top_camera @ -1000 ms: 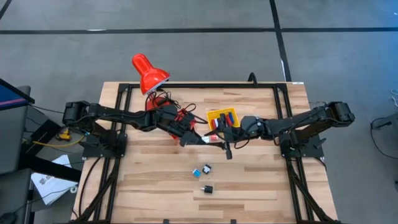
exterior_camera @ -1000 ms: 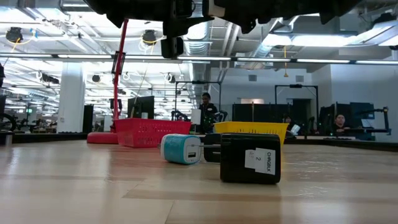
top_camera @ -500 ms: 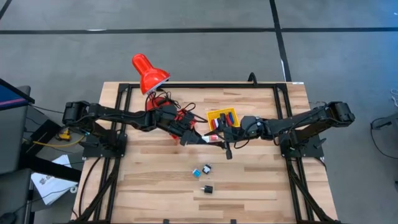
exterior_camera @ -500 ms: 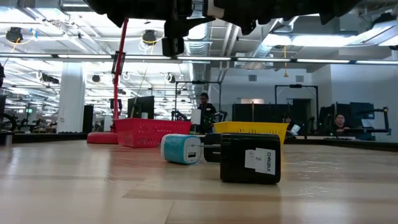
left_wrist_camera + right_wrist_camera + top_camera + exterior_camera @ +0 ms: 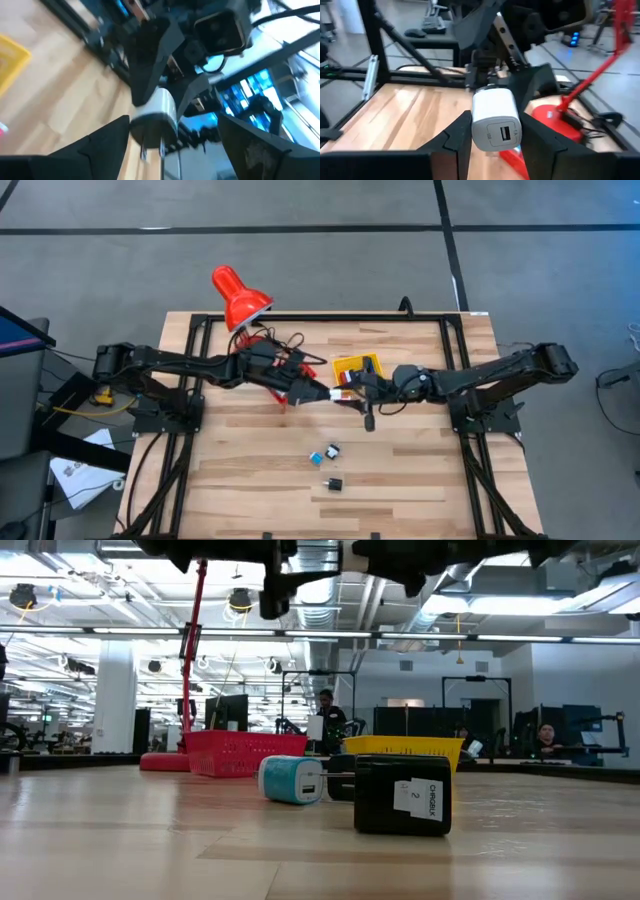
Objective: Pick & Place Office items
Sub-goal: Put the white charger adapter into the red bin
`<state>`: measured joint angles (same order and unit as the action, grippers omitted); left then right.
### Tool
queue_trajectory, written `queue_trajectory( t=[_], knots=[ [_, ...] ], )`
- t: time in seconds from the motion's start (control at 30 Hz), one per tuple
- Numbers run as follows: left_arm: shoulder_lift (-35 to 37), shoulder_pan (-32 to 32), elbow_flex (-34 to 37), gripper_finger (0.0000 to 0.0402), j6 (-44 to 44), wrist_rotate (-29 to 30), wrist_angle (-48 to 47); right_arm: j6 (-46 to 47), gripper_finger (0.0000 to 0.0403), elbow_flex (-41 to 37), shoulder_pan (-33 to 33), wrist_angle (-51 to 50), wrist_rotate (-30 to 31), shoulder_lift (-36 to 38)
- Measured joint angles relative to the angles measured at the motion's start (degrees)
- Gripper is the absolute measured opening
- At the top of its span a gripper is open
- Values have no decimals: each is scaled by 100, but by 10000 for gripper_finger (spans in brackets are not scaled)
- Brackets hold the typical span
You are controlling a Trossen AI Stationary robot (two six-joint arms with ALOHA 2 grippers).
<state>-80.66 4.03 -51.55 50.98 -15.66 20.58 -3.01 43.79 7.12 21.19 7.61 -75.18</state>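
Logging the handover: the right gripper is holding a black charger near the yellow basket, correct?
Not quite. The charger held by the right gripper is white, not black, as the right wrist view shows. It is near the yellow basket.

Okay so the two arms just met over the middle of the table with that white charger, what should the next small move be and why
Probably back the left gripper away. In the right wrist view the right gripper pinches the white charger, and the left wrist view shows the left fingers spread clear of it, so the handover looks done.
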Motion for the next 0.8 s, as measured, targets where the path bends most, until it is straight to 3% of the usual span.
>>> queue_trajectory(
  t=[0.37, 0.8],
  knots=[
    [111, -114, -9, 298, 363, 1213, 212, -9, 127, -4, 191, -222, 940, 697],
    [105, -276, -9, 298, 632, 1331, 326, -54, 127, -4, 441, 282, 1345, 345]
  ],
)
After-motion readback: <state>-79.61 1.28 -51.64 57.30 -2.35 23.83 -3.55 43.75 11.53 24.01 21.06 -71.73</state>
